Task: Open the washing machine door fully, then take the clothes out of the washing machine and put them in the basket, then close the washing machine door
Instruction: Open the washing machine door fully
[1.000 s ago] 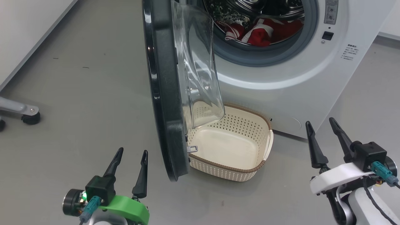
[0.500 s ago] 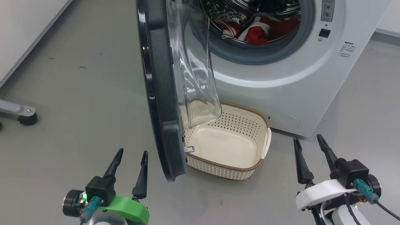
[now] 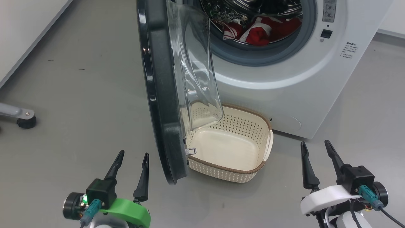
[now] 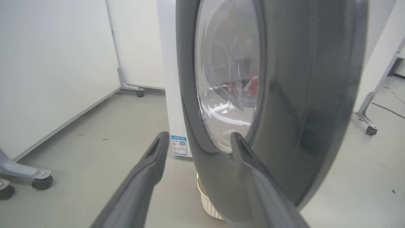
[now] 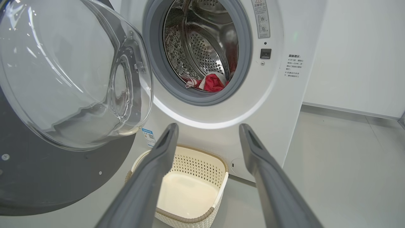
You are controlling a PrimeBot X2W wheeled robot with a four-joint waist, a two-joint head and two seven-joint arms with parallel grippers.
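Observation:
The washing machine door (image 3: 161, 95) stands swung out, nearly edge-on in the head view, its glass bowl over the basket's left part. Red clothes (image 3: 262, 30) with white stripes lie in the drum of the white washing machine (image 3: 284, 79). The cream basket (image 3: 227, 167) sits on the floor below the opening, with nothing in it. My left gripper (image 3: 133, 154) is open, just left of the door's lower rim. Its wrist view has the gripper (image 4: 199, 136) close to the door's outer face (image 4: 300, 95). My right gripper (image 3: 315, 143) is open to the right of the basket, and in its wrist view it (image 5: 208, 125) points at the basket (image 5: 190, 218) and clothes (image 5: 212, 84).
A grey wheeled stand leg (image 3: 22, 115) sits on the floor at the far left, by a white wall (image 3: 19, 31). Another wheeled stand (image 4: 368, 126) is beyond the door on the machine's right side. Grey floor lies all round.
My right gripper has drawn back and down, away from the machine front. The head camera has shifted slightly. The left gripper, door, basket and clothes have stayed put.

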